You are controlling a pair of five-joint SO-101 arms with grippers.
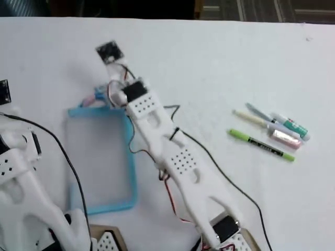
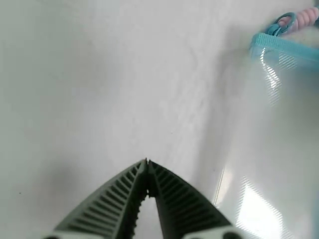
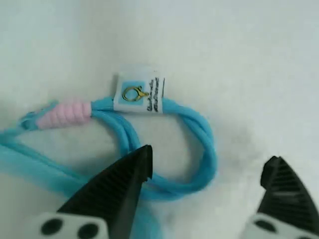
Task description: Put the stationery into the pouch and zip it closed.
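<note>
Glossy clear plastic pouch (image 1: 99,157), matt white table (image 1: 220,63)

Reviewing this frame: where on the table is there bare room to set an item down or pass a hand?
Bare table lies between the right arm and the pens, and along the far edge. Crowded: the pouch corner under the right gripper, and the near corner by the left arm.

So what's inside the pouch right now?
Nothing visible: the white table shows through the clear pouch. The right arm covers one top corner, so that part cannot be checked. The stationery lies on the table, apart from the pouch.
</note>
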